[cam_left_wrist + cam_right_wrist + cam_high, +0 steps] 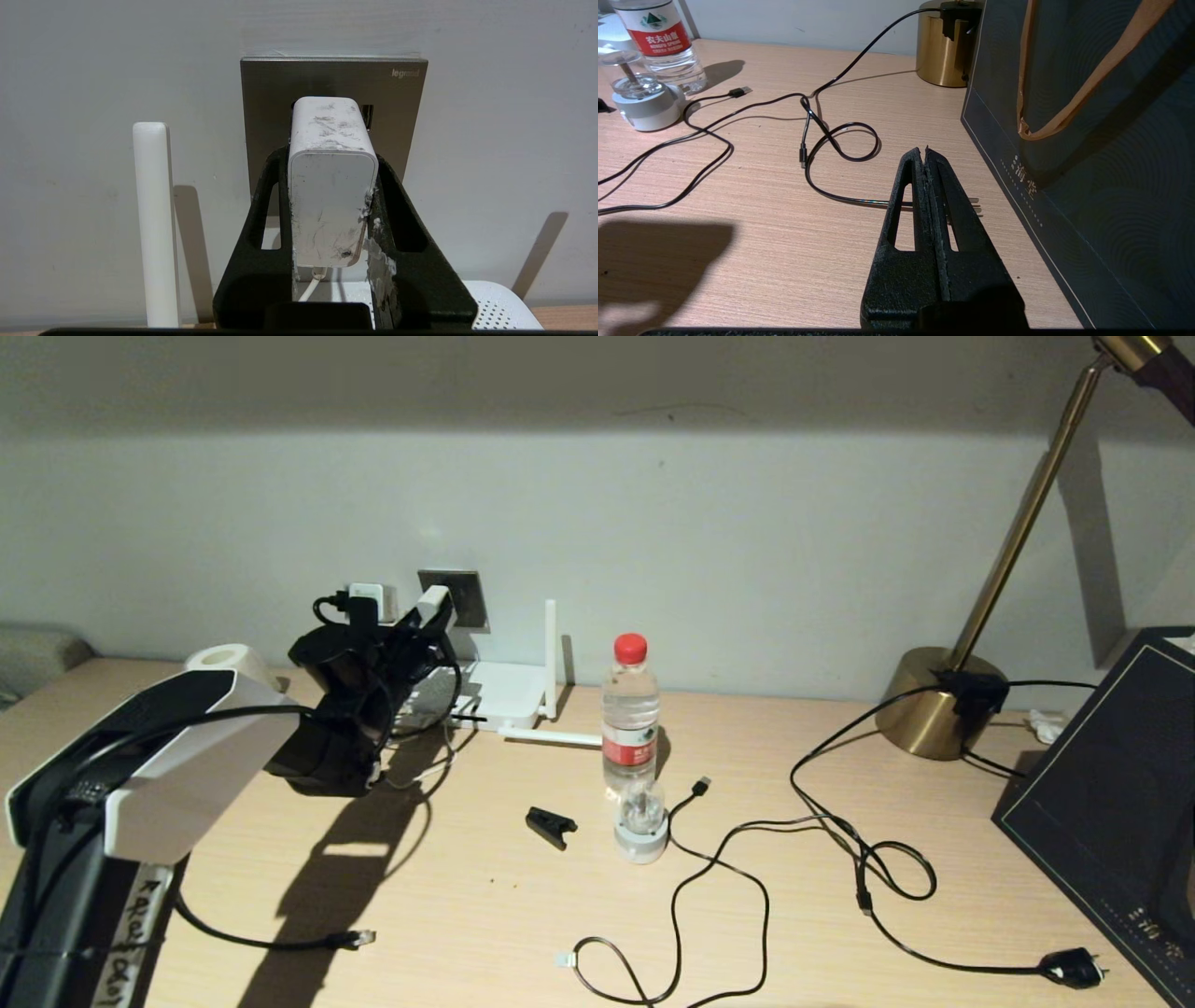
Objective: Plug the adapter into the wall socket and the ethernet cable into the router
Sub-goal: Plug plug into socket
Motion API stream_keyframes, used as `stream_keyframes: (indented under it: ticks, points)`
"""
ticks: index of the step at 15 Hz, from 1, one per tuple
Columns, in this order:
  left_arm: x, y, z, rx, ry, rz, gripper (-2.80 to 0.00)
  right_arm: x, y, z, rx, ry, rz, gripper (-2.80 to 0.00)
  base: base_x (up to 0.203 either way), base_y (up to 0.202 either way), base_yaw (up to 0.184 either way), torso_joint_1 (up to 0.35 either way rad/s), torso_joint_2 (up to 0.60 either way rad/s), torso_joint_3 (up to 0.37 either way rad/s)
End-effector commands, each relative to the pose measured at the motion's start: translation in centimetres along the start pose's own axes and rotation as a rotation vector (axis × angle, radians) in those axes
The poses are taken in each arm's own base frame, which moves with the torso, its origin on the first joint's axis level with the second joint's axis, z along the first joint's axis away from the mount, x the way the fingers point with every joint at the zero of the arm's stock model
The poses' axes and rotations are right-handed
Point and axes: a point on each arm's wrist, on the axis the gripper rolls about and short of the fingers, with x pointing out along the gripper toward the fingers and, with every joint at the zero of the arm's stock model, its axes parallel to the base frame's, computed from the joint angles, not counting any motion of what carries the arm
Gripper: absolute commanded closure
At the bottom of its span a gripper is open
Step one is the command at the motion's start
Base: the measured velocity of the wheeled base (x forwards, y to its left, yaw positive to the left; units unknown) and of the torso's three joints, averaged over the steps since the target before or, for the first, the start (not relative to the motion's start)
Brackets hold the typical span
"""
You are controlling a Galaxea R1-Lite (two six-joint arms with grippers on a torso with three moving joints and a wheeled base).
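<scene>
My left gripper (329, 158) is shut on the white adapter (332, 186), one black finger on each side. The adapter's far end sits against the grey wall socket (271, 93); its pins are hidden. Its thin white cord (310, 284) hangs below it. In the head view the left gripper (425, 625) holds the adapter (435, 605) at the wall socket (467, 593), above the white router (504, 691). The ethernet cable (280, 945) lies at the front left with its clear-tipped plug (359, 938) on the table. My right gripper (924, 151) is shut and empty, low over the table at the right.
A water bottle (630, 709), a small glass-domed lamp (641, 821) and a black clip (551, 826) stand mid-table. A thin USB cable (719, 868) and the lamp cord with its chunky plug (1074, 969) sprawl to the right. A brass lamp (938, 705) and a dark bag (1111, 803) are at far right.
</scene>
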Motion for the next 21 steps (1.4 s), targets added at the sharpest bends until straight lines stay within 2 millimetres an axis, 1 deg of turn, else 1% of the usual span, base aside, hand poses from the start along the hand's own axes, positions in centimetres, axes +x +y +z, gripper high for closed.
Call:
stream_keyframes:
  ticks: [1, 10, 18, 21]
  points:
    - [0.1, 0.0, -0.1, 0.0, 0.001, -0.001, 0.0, 0.2, 0.0, -1.0, 0.0, 0.036, 0.001, 0.0, 0.0, 0.0, 0.0, 0.0, 0.0, 0.0]
    - [0.6, 0.0, -0.9, -0.001, 0.003, 0.001, 0.0, 0.2, 0.0, -1.0, 0.0, 0.036, 0.001, 0.0, 0.0, 0.0, 0.0, 0.0, 0.0, 0.0]
    - [1.5, 0.1, -0.7, 0.0, -0.015, 0.0, 0.0, 0.2, 0.0, -1.0, 0.0, 0.036, 0.001, 0.0, 0.0, 0.0, 0.0, 0.0, 0.0, 0.0]
    - [1.4, 0.0, -1.1, 0.0, -0.007, 0.003, 0.0, 0.2, 0.0, -1.0, 0.0, 0.036, 0.001, 0.0, 0.0, 0.0, 0.0, 0.0, 0.0, 0.0]
